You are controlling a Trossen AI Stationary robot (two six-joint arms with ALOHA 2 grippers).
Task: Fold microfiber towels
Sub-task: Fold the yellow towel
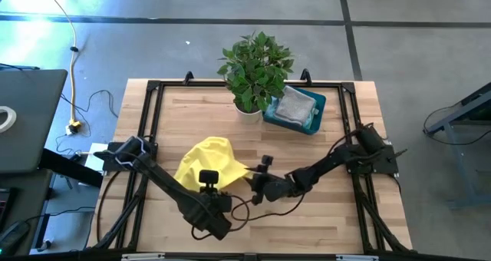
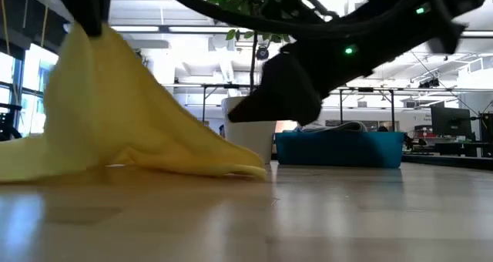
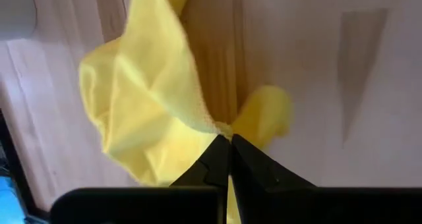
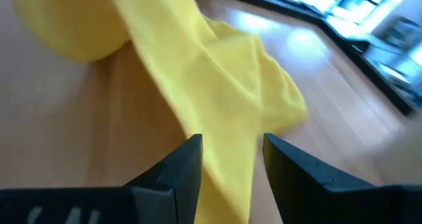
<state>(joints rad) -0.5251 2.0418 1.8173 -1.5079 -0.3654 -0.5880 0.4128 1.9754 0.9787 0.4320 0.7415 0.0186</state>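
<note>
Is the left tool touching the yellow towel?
Touching. The left wrist view shows the left tool shut with the yellow towel pinched between its fingertips, the cloth spilling out from the closed tips.

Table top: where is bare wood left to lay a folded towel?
Bare wood lies left of the plant and right of the teal bin. The middle is crowded: yellow towel, shut left gripper pinching it, open right gripper beside.
</note>
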